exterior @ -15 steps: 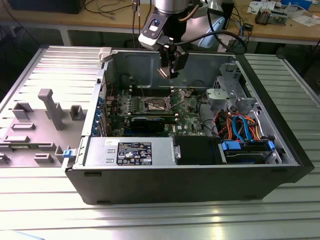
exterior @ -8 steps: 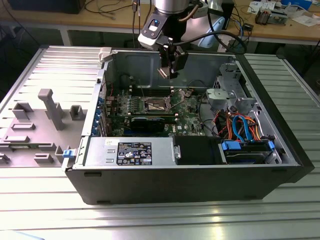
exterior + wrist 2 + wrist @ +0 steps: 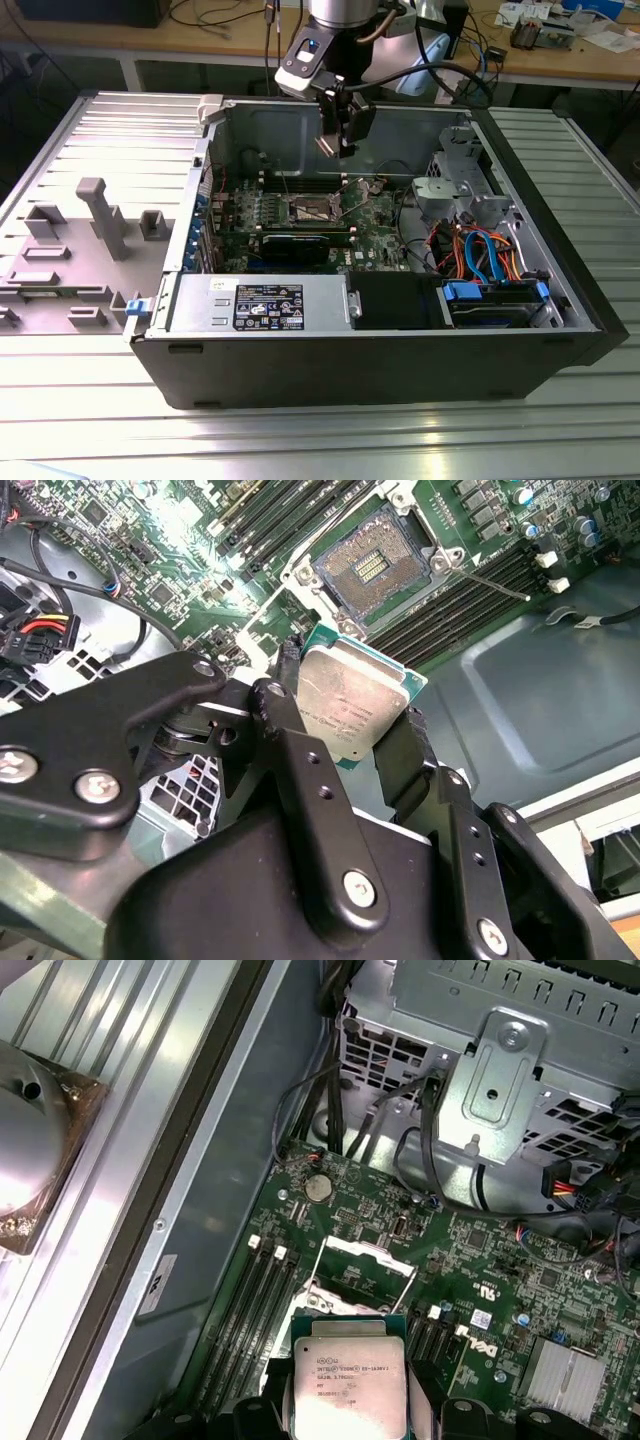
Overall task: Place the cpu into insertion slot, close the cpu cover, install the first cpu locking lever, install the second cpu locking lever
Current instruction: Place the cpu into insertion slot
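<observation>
The cpu (image 3: 350, 702), a flat square chip with a silvery top and green edge, is gripped at two opposite edges by my gripper (image 3: 345, 708), whose black fingers (image 3: 288, 685) are shut on it. In the exterior view my gripper (image 3: 337, 138) hangs above the motherboard inside the open computer case, a little above and behind the insertion slot (image 3: 312, 209). The slot (image 3: 375, 565) lies open with its contact field bare. The cpu cover (image 3: 365, 1248) stands raised at the slot's far side, beyond the cpu (image 3: 345, 1380). A thin locking lever (image 3: 495, 583) sticks out beside the slot.
Memory slots (image 3: 470, 605) flank the socket. A long black card (image 3: 295, 245) lies in front of it. The power supply (image 3: 260, 300) is at the case's near side, and a metal drive cage (image 3: 455, 185) with coloured cables (image 3: 480, 250) is on the exterior view's right. A grey fixture plate (image 3: 90, 230) lies left.
</observation>
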Motion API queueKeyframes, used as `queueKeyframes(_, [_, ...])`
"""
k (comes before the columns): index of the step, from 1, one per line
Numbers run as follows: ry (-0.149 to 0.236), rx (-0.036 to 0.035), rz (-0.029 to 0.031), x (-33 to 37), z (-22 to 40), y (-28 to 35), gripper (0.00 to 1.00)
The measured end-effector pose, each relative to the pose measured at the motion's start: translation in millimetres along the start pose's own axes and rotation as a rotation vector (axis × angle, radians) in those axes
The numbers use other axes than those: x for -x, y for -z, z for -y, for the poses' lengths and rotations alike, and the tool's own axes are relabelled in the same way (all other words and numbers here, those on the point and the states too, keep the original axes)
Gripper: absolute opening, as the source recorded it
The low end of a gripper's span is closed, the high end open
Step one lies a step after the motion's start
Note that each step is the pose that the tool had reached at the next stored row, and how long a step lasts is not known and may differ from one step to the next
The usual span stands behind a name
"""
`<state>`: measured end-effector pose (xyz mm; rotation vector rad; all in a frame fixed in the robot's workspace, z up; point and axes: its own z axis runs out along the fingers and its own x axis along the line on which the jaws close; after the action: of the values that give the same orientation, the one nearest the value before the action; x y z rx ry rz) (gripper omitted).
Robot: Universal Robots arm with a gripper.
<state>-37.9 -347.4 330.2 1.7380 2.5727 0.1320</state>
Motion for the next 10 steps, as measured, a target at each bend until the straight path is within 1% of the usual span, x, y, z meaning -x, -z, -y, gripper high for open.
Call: queueKeyframes(10, [-0.016,0.0003,0.0014,0.0,0.0,-0.3,0.55])
